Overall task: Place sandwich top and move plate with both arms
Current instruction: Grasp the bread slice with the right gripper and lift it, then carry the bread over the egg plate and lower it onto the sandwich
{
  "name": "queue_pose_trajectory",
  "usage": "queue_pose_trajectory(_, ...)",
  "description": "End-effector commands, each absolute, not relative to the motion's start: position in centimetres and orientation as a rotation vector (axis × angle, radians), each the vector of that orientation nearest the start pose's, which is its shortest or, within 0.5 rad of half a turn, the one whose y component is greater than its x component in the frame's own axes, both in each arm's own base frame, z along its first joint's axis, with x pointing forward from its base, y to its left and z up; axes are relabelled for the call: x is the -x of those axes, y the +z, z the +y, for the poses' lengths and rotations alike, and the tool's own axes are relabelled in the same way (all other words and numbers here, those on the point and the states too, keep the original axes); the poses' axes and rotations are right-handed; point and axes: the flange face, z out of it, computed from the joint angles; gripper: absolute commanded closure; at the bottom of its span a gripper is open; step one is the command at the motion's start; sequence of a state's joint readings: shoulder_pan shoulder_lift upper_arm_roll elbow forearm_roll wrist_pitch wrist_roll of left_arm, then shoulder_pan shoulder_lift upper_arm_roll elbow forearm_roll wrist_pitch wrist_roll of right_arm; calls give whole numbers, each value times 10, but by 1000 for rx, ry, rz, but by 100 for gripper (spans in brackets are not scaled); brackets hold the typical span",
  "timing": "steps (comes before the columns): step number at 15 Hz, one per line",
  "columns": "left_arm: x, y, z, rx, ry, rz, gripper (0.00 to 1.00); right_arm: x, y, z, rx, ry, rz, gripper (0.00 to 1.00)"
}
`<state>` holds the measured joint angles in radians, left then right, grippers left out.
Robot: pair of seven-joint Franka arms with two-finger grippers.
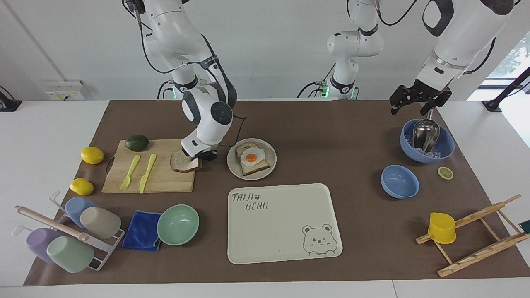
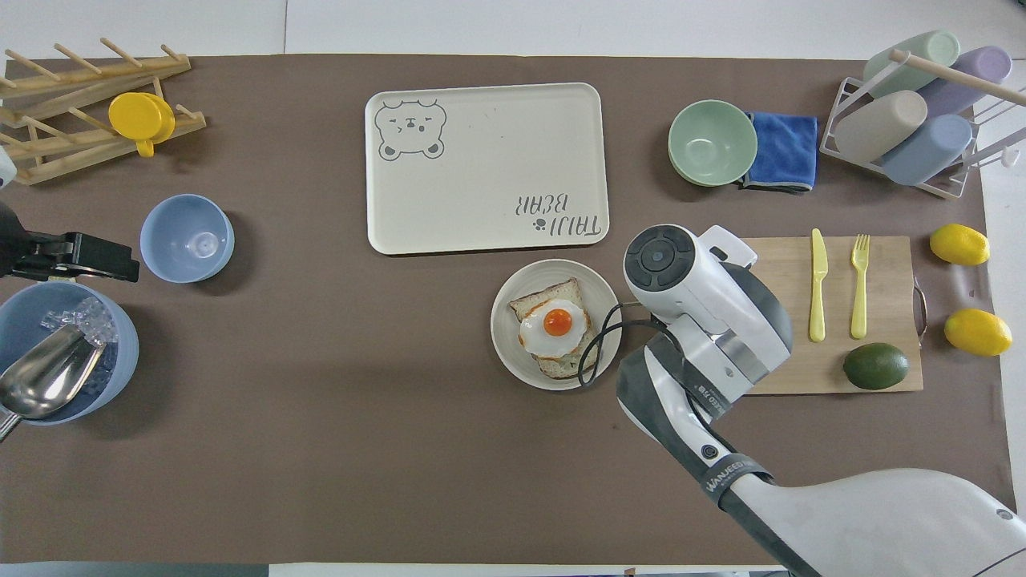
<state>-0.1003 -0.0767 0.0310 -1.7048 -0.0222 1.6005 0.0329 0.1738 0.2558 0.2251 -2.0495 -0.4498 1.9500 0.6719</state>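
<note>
The sandwich top (image 1: 182, 162), a brown bread slice, lies on the wooden cutting board (image 1: 159, 182) at the end nearest the plate. My right gripper (image 1: 199, 159) is shut on that end of the slice, which is tipped up a little there. In the overhead view the right wrist covers both slice and gripper. The round cream plate (image 1: 271, 161) (image 2: 503, 308) sits beside the board and carries a toast with a fried egg (image 1: 252, 158) (image 2: 555, 324). My left gripper (image 1: 415, 108) (image 2: 112, 264) waits open above the blue bowl with a metal scoop (image 1: 426, 140).
The bear tray (image 1: 285, 223) lies farther from the robots than the plate. A yellow knife and fork (image 1: 140, 171) and an avocado (image 1: 137, 142) share the board. A mint bowl (image 1: 178, 224), blue cloth, cup rack, two lemons, small blue bowl (image 1: 399, 181) and wooden rack stand around.
</note>
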Motion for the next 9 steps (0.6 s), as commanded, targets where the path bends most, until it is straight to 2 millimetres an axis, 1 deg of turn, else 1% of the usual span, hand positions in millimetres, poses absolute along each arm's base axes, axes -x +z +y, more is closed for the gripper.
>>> queue_pose_trajectory(1, -526, 610, -37, 3144, 41, 152, 0, -529, 314, 212, 3582, 266, -1, 100)
queue_pose_trajectory(4, -526, 610, -37, 3144, 41, 152, 0, -546, 357, 264, 3531, 337, -8, 100)
queue_pose_trajectory(5, -526, 610, -37, 3144, 41, 152, 0, -551, 368, 279, 3500, 335, -5, 100)
queue_pose_trajectory(6, -526, 610, -37, 3144, 41, 152, 0, -548, 374, 298, 3471, 326, -35, 100)
queue_pose_trajectory(7, -525, 610, -37, 3144, 44, 150, 0, -546, 378, 312, 3454, 306, -58, 100)
queue_pose_trajectory(9, -525, 610, -37, 3144, 41, 152, 0, -538, 377, 334, 3433, 280, -57, 100)
